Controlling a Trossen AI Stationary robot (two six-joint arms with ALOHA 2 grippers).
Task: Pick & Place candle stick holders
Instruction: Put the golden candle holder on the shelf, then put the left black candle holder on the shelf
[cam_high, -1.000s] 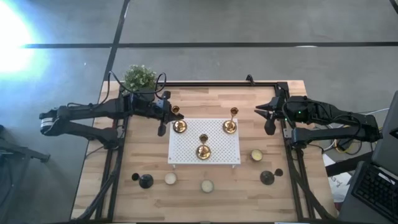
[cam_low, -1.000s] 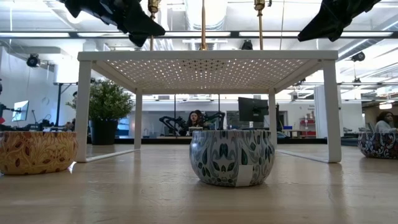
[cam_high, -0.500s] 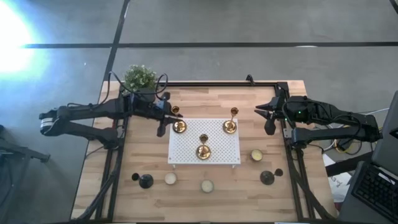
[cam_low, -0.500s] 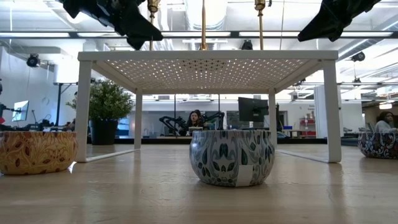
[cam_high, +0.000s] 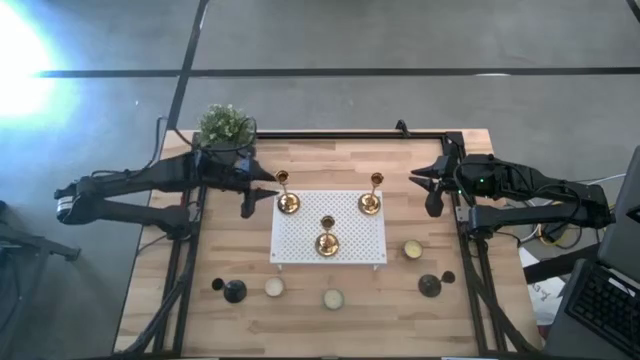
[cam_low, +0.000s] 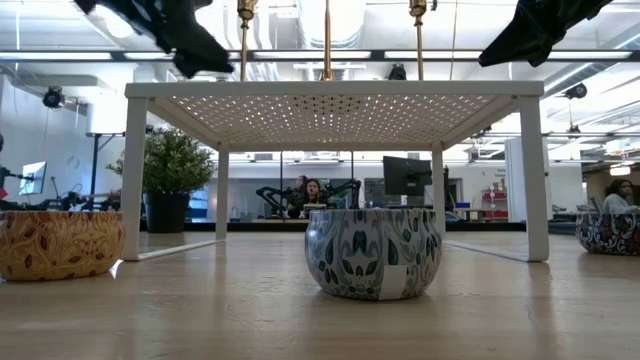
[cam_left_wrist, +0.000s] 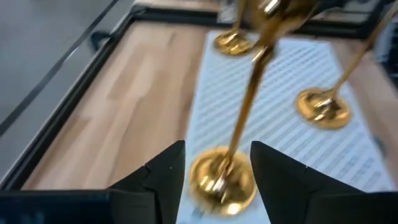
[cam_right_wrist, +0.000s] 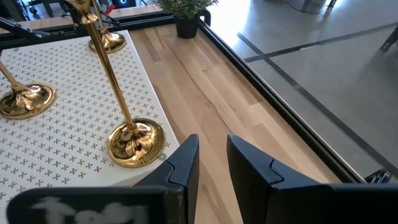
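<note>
Three brass candle stick holders stand by their round bases on a white perforated stand: one at its far left corner, one at the far right, one in the middle near the front. My left gripper hangs open just left of the far left holder, whose stem rises beyond the gap between the fingers, untouched. To the right of the stand, my right gripper hangs still; its fingers stand a narrow gap apart with nothing between them. Small black holders sit near the front edge.
Tin candles sit in front of the stand and at its right; in the low view one is seen through the stand's legs. A potted plant stands at the far left corner. A black frame borders the table.
My left gripper has drawn back toward the table's left edge, away from the stem of the far left brass holder, and now hangs clear of it. The holder stays upright on the stand.
</note>
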